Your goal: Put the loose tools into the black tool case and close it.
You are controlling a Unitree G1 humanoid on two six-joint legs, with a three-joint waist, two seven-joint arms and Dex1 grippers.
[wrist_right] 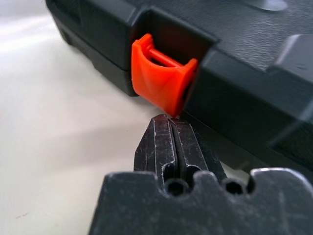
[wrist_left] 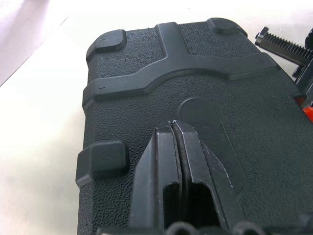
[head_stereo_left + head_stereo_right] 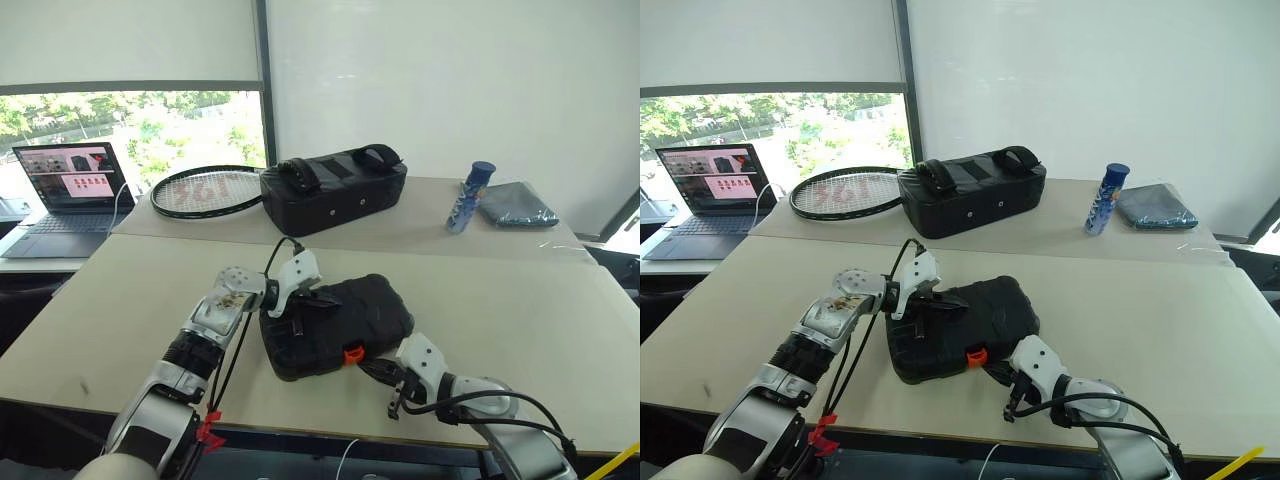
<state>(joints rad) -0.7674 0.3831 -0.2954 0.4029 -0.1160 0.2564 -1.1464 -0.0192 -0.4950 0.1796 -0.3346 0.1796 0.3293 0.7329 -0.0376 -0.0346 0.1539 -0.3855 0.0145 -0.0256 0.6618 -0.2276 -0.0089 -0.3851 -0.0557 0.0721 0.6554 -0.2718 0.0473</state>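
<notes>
The black tool case (image 3: 350,318) lies flat on the near table with its lid down and its textured shell (image 2: 146,73) facing up. My left gripper (image 2: 173,125) is shut, its fingertips resting on the lid near the case's left end (image 3: 318,299). My right gripper (image 1: 171,121) is shut too, and its tips sit right under the small orange latch (image 1: 161,83) on the case's front edge (image 3: 353,353). Whether the latch is snapped down I cannot tell. The loose tools are out of view.
On the far table sit a bigger black fabric bag (image 3: 335,190), a racket (image 3: 205,190), a blue can (image 3: 470,198) and a grey-blue pouch (image 3: 515,205). A laptop (image 3: 70,185) stands on a side desk at the far left. The table's front edge (image 3: 330,428) runs just behind my right wrist.
</notes>
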